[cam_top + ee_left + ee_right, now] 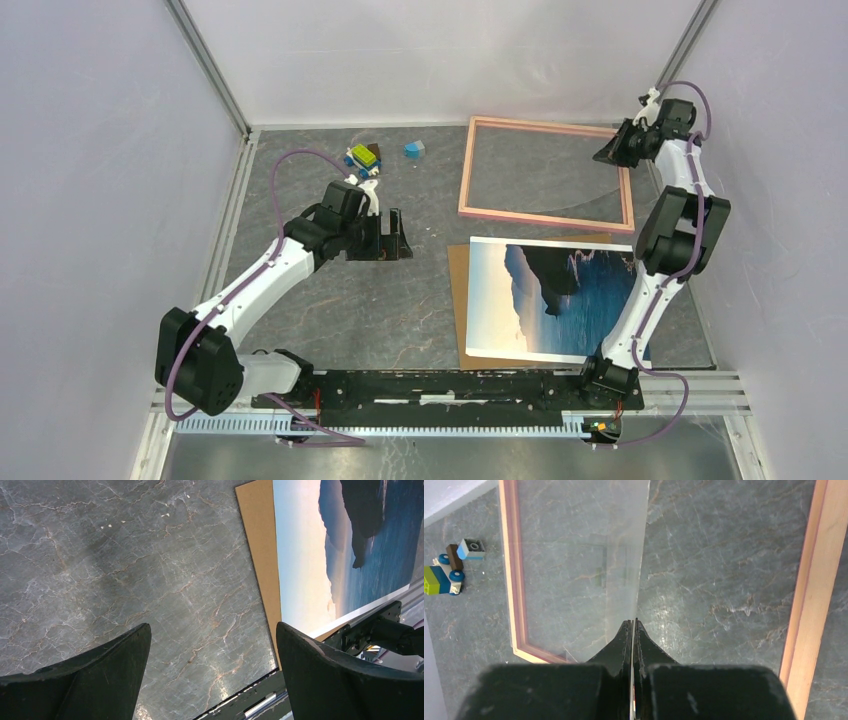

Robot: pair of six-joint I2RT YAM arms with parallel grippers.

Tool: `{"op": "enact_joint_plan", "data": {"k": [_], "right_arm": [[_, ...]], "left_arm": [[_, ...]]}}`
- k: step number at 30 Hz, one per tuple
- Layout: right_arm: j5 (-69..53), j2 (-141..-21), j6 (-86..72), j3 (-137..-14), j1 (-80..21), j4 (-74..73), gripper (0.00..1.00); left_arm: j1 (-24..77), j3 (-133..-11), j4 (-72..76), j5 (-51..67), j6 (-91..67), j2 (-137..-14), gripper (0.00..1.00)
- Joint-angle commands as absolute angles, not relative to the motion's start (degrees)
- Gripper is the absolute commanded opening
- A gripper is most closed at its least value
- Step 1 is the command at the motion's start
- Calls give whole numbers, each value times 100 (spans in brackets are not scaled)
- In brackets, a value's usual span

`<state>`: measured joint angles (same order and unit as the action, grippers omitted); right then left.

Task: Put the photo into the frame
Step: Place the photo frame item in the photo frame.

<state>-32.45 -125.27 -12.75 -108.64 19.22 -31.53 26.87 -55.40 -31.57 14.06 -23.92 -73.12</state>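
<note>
Looking from above: the photo point(550, 300) lies flat on a brown board point(458, 290), near right of the surface point(400, 300); the frame point(466, 170) sits beyond, far right. Left wrist: left gripper point(212, 630) empty, jaws wide, left of the print, which is likely light, floppy paper, best pinched at its border. Right wrist: right gripper point(632, 625), jaws shut on a thin clear pane point(579, 555).

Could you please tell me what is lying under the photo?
A brown board lies under the photo, showing along its left, near and far edges; the rest of the board is covered.
</note>
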Motion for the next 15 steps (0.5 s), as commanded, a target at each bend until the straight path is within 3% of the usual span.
{"op": "enact_joint_plan", "data": {"k": [1,8,15], "right_arm": [[-3102,-11832,-1456,-10269,1942,-2536,0],[-2934,-11589,-1575,-9809,1945,-2209,0],[-3005,-11740,-1417,-10208,1945,-2523,0]], "left_arm": [[2718,-5590,-3015,1519,-2197,-7310,99],[2728,-5581,-3003,1531,-2206,-7282,99],[2733,-5559,-2987,1570,-2205,-7269,99]]}}
